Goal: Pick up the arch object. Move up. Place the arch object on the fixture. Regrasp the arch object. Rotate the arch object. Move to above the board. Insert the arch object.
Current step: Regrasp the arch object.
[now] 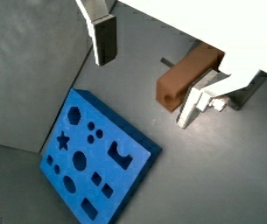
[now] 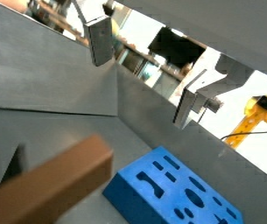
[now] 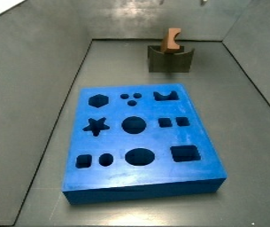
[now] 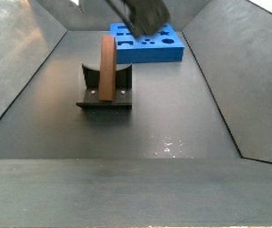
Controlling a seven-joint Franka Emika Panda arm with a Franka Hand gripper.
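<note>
Above the grey floor, well clear of everything: tool [image 1: 147, 79] spread wide, fingers [image 1: 104, 41] empty, nothing between the pads. Below and apart, arch object [image 1: 189, 73] standing upright in the scooped top of the fixture [image 4: 103, 92], leaning slightly, upper end free and open on all sides in a side view [image 3: 172, 38]. Farther along the floor, board [image 3: 141, 140] lying flat, bare floor between it and the fixture, sloped bin walls close by its long edges.
</note>
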